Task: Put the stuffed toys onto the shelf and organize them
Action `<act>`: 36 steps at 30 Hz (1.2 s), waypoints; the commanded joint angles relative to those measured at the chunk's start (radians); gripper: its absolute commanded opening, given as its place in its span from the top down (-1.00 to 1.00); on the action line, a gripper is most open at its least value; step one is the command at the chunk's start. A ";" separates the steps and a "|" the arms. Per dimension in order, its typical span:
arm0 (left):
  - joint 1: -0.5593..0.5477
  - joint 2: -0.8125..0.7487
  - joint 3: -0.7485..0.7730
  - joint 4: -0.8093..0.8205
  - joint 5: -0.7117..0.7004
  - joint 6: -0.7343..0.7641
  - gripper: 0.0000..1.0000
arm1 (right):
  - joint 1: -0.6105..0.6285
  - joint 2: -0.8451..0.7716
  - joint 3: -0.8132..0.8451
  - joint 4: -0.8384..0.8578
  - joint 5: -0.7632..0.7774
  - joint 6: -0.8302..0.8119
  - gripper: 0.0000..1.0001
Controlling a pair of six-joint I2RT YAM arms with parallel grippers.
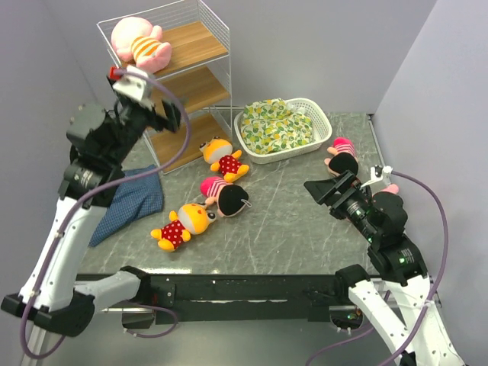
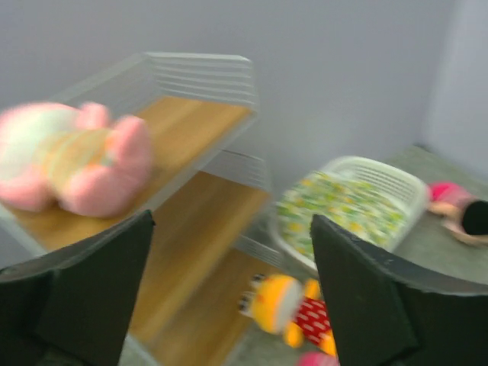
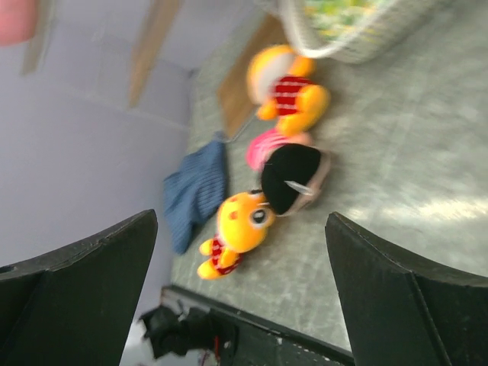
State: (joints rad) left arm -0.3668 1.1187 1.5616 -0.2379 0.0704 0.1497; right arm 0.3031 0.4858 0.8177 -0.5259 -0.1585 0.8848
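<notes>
A pink pig (image 1: 141,42) is lying on the top board of the shelf (image 1: 200,88), at the tabletop's (image 1: 305,221) far-left corner. An orange-yellow animal (image 1: 226,158), a doll (image 1: 225,197) and a second animal (image 1: 183,223) are lying near its foot, another doll (image 1: 341,156) near the right edge. The left pincer (image 2: 232,221) and right pincer (image 3: 242,217) are gaping wide, holding nothing.

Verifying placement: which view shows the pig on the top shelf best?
Top external: the pink pig lies sharp and whole on the top board of the shelf. Left wrist has it closer but blurred. Right wrist catches only a blurred pink corner, possibly it.
</notes>
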 commanded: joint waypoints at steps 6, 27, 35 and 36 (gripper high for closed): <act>0.000 -0.216 -0.467 0.184 0.569 -0.429 -0.93 | -0.007 0.134 0.020 -0.598 0.548 0.425 -0.96; -0.008 -0.402 -0.791 0.209 0.339 -0.449 -0.93 | -0.229 0.575 0.090 -0.527 0.935 0.426 -0.81; -0.008 -0.369 -0.784 0.209 0.385 -0.441 -0.93 | -0.291 0.770 0.101 -0.350 0.893 0.324 -0.79; -0.008 -0.367 -0.781 0.200 0.384 -0.435 -0.93 | -0.297 0.796 0.101 -0.349 0.892 0.327 -0.78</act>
State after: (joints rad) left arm -0.3710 0.7441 0.7738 -0.0650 0.4332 -0.2859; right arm 0.0387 1.1931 0.8829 -0.9600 0.6910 1.2427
